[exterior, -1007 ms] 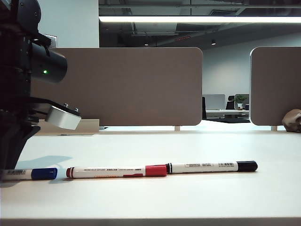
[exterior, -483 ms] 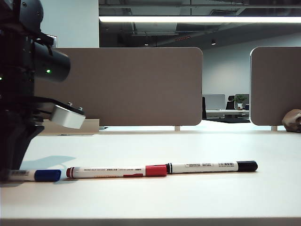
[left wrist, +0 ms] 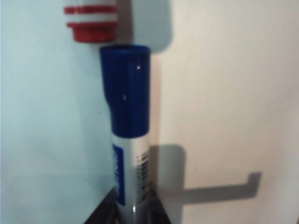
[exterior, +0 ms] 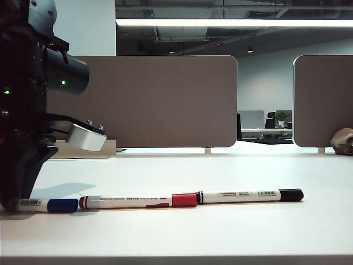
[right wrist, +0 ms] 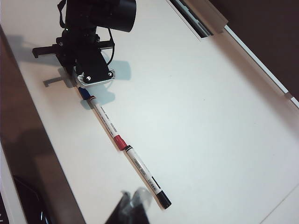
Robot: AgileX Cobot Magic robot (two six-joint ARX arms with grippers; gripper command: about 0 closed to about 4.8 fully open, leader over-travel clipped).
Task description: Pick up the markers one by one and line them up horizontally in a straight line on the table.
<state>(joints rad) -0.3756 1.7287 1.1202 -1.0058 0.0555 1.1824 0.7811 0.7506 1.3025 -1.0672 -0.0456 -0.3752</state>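
Three markers lie end to end in one row on the white table [exterior: 220,232]. The blue-capped marker [exterior: 55,205] [left wrist: 126,98] is at the left, and its cap almost meets the red end of the red-capped marker [exterior: 138,201] [left wrist: 91,23]. The black-capped marker [exterior: 248,195] [right wrist: 145,175] follows on the right. My left gripper [left wrist: 133,210] [exterior: 15,200] is down at the table, shut on the blue marker's white barrel. My right gripper [right wrist: 135,201] hangs shut and empty above the table, beside the black marker's cap; the exterior view does not show it.
Two grey-brown divider panels [exterior: 154,102] [exterior: 325,99] stand along the table's far edge with a gap between them. A brown lump [exterior: 343,141] sits at the far right. The markers lie close to the table's near edge.
My left arm has shifted right, sliding the blue marker along the table until its cap nearly touches the red marker's end. The red and black markers have moved very slightly right.
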